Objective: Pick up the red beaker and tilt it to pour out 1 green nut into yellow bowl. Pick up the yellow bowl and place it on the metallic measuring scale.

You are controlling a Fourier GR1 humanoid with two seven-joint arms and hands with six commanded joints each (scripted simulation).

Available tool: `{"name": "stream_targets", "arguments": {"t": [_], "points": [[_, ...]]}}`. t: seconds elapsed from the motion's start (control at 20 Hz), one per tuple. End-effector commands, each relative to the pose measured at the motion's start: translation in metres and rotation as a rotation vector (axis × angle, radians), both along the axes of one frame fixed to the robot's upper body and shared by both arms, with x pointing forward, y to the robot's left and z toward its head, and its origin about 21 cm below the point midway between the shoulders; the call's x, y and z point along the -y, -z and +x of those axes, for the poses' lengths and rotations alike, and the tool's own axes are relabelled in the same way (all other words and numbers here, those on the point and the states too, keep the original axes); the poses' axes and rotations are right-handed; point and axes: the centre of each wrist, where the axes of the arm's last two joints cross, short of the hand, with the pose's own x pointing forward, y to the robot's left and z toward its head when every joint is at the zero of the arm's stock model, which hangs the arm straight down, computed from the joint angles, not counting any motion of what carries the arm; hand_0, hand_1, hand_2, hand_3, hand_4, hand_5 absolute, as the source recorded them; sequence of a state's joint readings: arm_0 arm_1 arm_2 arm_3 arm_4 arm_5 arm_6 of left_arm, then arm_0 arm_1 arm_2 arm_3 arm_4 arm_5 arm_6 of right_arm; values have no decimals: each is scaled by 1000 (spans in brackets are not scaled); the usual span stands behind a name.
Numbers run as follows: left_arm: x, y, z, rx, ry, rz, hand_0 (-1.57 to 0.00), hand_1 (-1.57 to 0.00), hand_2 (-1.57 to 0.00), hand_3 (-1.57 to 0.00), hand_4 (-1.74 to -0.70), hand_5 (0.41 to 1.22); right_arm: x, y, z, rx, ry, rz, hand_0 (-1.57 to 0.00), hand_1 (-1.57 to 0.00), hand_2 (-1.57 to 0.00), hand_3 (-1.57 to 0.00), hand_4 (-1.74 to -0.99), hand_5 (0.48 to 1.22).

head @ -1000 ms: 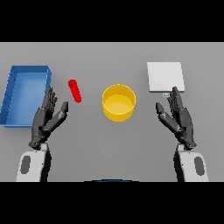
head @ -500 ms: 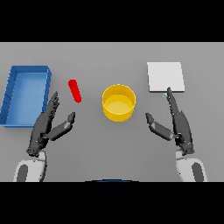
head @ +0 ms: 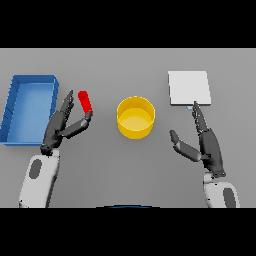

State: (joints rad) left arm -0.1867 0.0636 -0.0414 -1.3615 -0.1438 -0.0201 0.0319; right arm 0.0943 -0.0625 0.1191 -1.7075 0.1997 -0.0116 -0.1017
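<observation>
A small red beaker (head: 85,101) stands upright on the grey table, left of centre. My left hand (head: 61,126) is just beside it on the left, open, with the thumb tip reaching up to the beaker's lower end and the fingers stretched along its left side. The yellow bowl (head: 135,117) stands at the table's centre; no nut shows inside it. At the back right lies the flat metallic measuring scale (head: 188,88). My right hand (head: 205,142) is open below the scale, fingers pointing at its front edge, thumb spread toward the bowl.
A blue open tray (head: 29,106) sits at the far left, close to my left hand's outer side. Grey table (head: 130,170) stretches between the two hands in front of the bowl.
My left hand has moved right and forward until its thumb reaches the red beaker. My right hand has turned on edge, drifted slightly toward the bowl and spread its thumb.
</observation>
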Motion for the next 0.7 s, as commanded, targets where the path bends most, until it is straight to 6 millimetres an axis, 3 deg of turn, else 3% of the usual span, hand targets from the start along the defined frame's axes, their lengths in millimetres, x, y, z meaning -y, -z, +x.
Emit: {"name": "stream_targets", "arguments": {"t": [0.0, 0.4, 0.65], "points": [[-1, 2, 6, 3, 9, 4, 1, 1, 1, 1, -1180, 636, -1, 2, 1, -6, -2, -1, 1, 1, 1, 1, -1229, 626], [20, 3, 45, -3, 30, 58, 1, 1, 1, 1, -1197, 663, 0, -2, 0, -5, -7, 14, 1, 1, 1, 1, -1231, 633], [26, 8, 59, 2, 16, 55, 1, 1, 1, 1, -1215, 678, 3, 1, -1, -14, 10, 7, 1, 1, 1, 1, -1241, 641]]}}
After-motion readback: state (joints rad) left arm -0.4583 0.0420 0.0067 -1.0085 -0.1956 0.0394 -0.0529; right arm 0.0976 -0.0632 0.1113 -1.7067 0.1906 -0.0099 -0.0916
